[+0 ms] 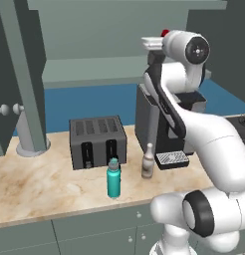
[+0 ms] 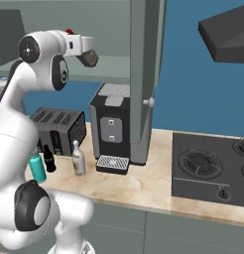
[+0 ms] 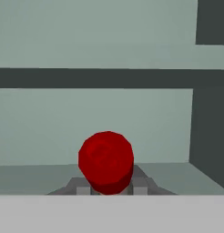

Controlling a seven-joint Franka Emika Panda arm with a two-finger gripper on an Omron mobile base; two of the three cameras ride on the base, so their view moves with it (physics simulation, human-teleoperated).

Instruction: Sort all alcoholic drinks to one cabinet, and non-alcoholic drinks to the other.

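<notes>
Bottle held at the open cabinet

Jaws are clenched on the neck of the red-capped grey bottle (image 3: 106, 162), whose red cap fills the lower middle of the hand view between the finger tips. The gripper (image 2: 87, 58) is raised to the level of the upper cabinet's shelf (image 3: 86, 77), facing the pale interior. Below on the counter (image 1: 40, 184) stand the teal flask (image 1: 113, 178), the cream bottle (image 1: 148, 162) beside the coffee machine (image 2: 114, 126), and the small black bottle (image 2: 48, 159) near the toaster (image 1: 97, 140). Likely risk: with the grip so high on a slim neck, the bottle's body could swing and strike the shelf's front edge, or tip over if released before its base is seated flat.
</notes>
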